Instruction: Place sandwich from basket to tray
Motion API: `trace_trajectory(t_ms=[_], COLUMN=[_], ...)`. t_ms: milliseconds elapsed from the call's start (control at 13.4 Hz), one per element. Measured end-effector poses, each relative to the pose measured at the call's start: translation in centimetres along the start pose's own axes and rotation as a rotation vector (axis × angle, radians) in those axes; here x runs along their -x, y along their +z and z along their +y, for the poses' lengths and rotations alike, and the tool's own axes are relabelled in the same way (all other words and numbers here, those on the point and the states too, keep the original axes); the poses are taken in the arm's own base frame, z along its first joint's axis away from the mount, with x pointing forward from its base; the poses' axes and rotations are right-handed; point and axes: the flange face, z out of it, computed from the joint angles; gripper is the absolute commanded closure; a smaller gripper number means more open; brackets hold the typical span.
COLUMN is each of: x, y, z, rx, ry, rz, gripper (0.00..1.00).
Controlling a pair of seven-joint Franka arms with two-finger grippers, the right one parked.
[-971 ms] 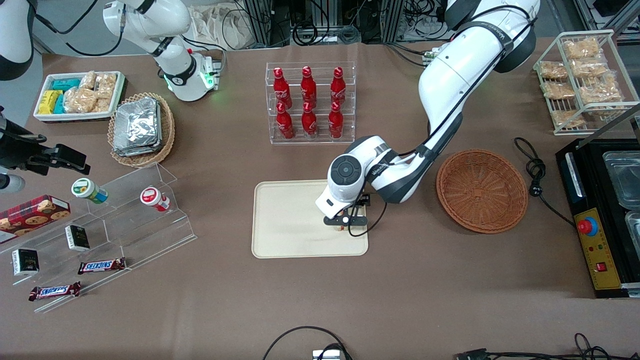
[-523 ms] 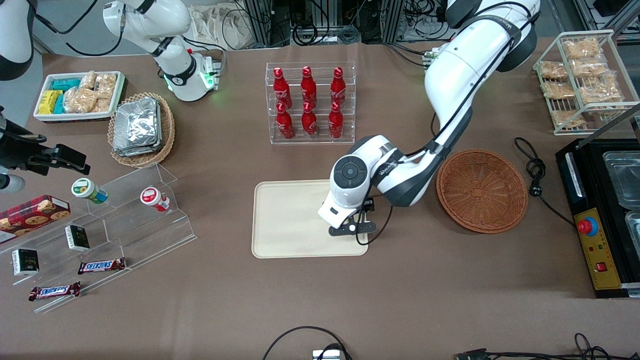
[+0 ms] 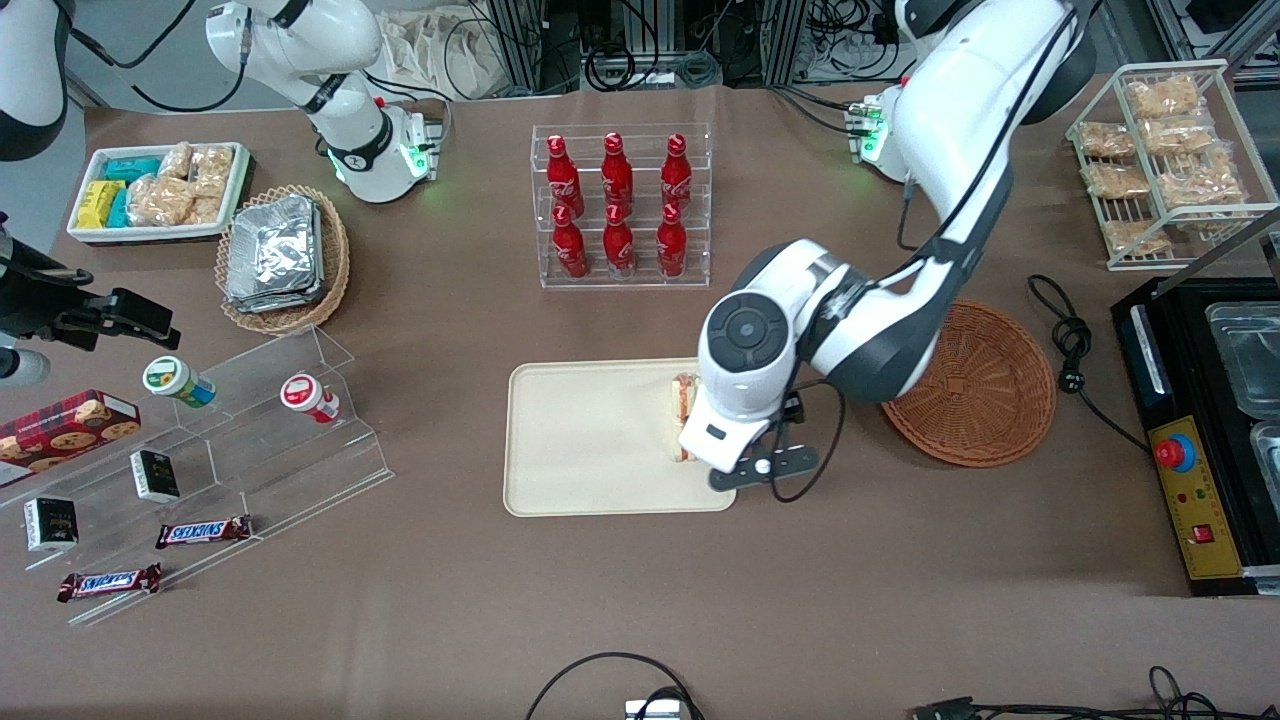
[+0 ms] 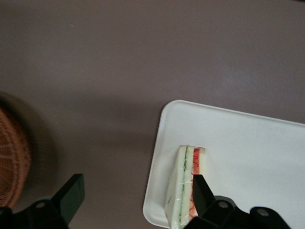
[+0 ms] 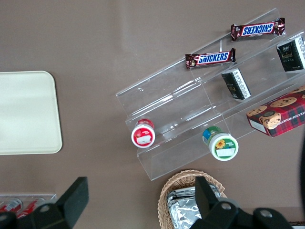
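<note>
The sandwich [image 3: 684, 415] lies on the tray [image 3: 585, 440], close to the tray's edge nearest the basket [image 3: 985, 390]. Its green and red-orange layers show in the left wrist view [image 4: 185, 183]. The basket holds nothing that I can see. My left gripper [image 4: 136, 193] is open and empty, lifted above the tray's edge [image 4: 157, 157]. One finger [image 4: 200, 191] hangs over the sandwich's red side and the other over bare table. In the front view the arm's wrist [image 3: 745, 345] hides the fingers.
A clear rack of red bottles [image 3: 620, 205] stands farther from the camera than the tray. A black cable [image 3: 1065, 340] and a black appliance [image 3: 1200, 430] lie past the basket, toward the working arm's end. Clear display steps [image 3: 250, 430] with snacks are toward the parked arm's end.
The gripper has let go of the sandwich, risen and shifted toward the basket. The sandwich, hidden under the hand before, now shows on the tray.
</note>
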Motion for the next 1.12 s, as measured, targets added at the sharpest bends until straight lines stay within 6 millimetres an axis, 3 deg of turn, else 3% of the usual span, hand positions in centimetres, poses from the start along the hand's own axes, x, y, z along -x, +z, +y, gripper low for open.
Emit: trace_trajectory(t_ms=[224,374,523,822,1121], x=[-2.2,-4.3,-5.8,-6.7,-7.4], y=[-5.0,-7.1,-8.0,-9.2,-12.5], z=[-4.7,-8.8,-11.8,-14.6,-20.9], rx=[-0.016,-0.027,-0.044,-0.056,-0.042], ry=[-0.071,-0.134,-0.173,-0.133,-0.032], rz=[0.043,0.054,0.049,0.039,0.004], gripper=[0.0,0.0,0.0,0.0,0.0])
